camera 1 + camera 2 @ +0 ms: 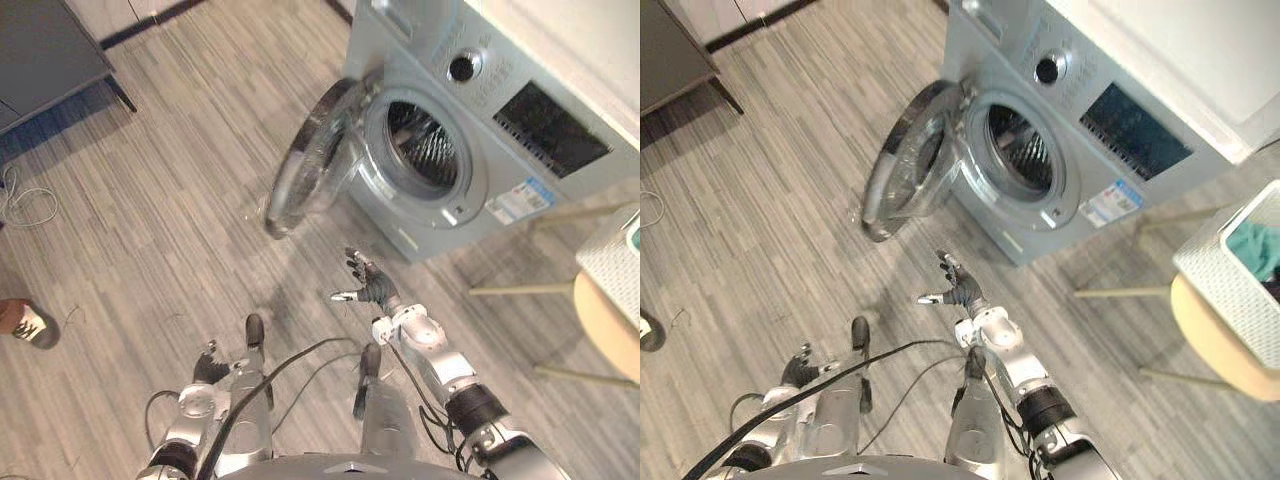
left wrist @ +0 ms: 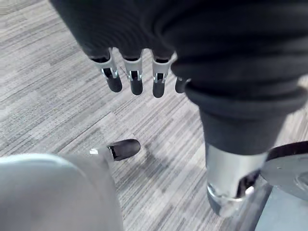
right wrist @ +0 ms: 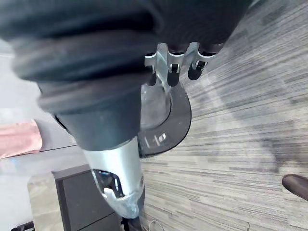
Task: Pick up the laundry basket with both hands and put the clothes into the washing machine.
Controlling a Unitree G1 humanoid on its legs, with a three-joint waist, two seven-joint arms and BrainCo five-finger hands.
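Right eye view: w/ right hand (image 1: 960, 291) and left hand (image 2: 136, 77) both empty, fingers slack, turn right to laundry basket (image 1: 1230, 290) on stool (image 1: 1212, 352), then grip opposite rims evenly.

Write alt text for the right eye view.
A washing machine stands with its round door open; the robot's open right hand hangs before it. At right, a white laundry basket of teal clothes sits on a wooden stool.

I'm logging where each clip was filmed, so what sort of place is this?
Probably a home laundry corner: a front-loading washing machine with its door swung open, a white laundry basket on a round stool.
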